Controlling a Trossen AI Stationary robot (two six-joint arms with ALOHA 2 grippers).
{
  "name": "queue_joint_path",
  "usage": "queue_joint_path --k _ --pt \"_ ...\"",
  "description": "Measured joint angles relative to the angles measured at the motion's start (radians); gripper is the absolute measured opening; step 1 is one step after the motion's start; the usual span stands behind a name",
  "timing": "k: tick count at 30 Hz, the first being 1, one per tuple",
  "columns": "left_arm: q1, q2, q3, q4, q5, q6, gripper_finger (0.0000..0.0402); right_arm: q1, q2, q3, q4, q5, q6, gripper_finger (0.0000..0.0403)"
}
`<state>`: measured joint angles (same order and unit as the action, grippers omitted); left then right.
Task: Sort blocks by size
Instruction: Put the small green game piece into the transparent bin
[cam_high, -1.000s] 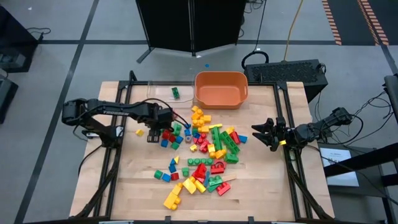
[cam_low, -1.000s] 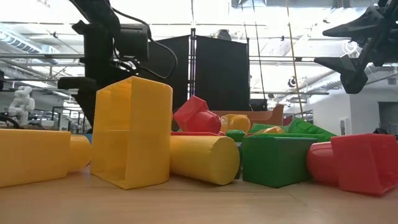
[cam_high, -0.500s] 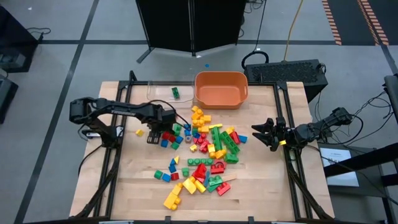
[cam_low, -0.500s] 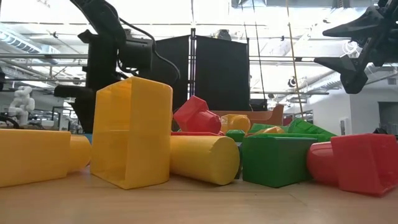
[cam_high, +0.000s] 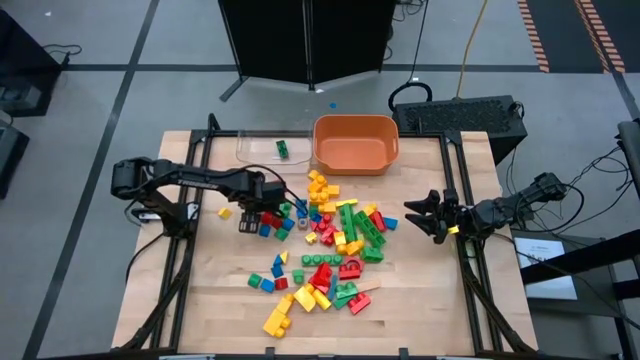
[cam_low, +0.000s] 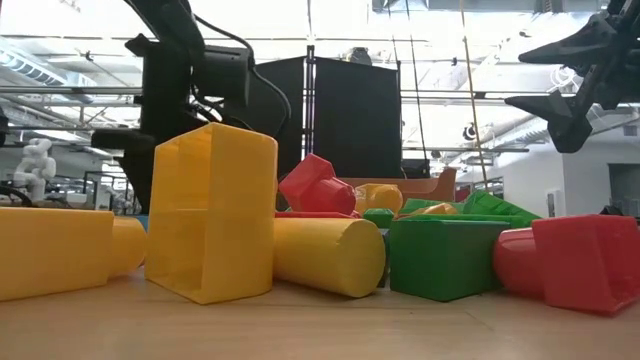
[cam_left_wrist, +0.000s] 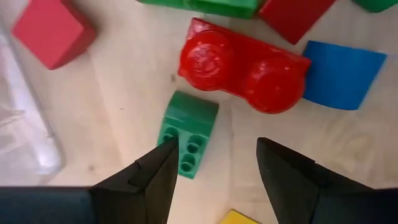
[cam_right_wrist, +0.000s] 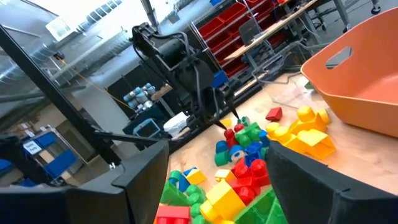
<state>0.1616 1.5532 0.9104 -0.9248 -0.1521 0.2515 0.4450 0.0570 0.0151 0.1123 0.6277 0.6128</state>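
The blocks (cam_high: 330, 235) lie in a loose red, yellow, green and blue heap on the middle of the wooden table. My left gripper (cam_high: 262, 208) points down over the heap's left fringe and is open (cam_left_wrist: 217, 149). Below it a small green block (cam_left_wrist: 186, 134) lies studs-up on the wood, just beside one fingertip (cam_left_wrist: 165, 155). A red two-stud block (cam_left_wrist: 242, 65) and a blue block (cam_left_wrist: 342, 74) lie just beyond. I cannot tell whether the finger touches the green block. My right gripper (cam_high: 420, 215) waits open and level at the table's right edge.
An orange tub (cam_high: 355, 143) stands at the far edge. Left of it is a clear tray (cam_high: 262, 140) with one green block (cam_high: 282, 149) in it. A lone yellow block (cam_high: 225, 212) lies left of my left gripper. Bare wood shows along the table's left and near right.
My left gripper has crept a little toward the table's right edge, over the heap's left fringe, still pointing down. The blocks lie as before.
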Motion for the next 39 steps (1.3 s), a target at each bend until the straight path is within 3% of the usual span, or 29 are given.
queue_joint_path --k 4,11,24,29,33,39 --pt "-0.008 0.000 0.000 -0.002 -0.032 0.010 0.0219 0.000 0.000 0.000 -0.027 0.000 0.003 0.0260" --pt "0.011 0.000 0.000 -0.002 0.045 0.044 0.0219 0.000 0.000 0.000 -0.028 0.000 0.004 0.0260" --pt "0.029 0.000 0.000 -0.009 0.057 0.042 0.0235 0.000 0.000 0.000 -0.027 0.000 0.004 0.0260" --pt "0.027 0.000 0.000 0.091 -0.086 -0.019 0.0273 0.000 0.000 0.000 -0.027 0.000 0.013 0.0260" --pt "0.027 0.000 0.000 0.172 -0.094 -0.090 0.0283 0.000 0.000 0.000 -0.027 0.000 0.023 0.0260" --pt "0.027 0.000 0.000 0.241 -0.142 -0.006 0.0283 0.000 0.000 0.000 -0.027 0.000 0.023 0.0260"
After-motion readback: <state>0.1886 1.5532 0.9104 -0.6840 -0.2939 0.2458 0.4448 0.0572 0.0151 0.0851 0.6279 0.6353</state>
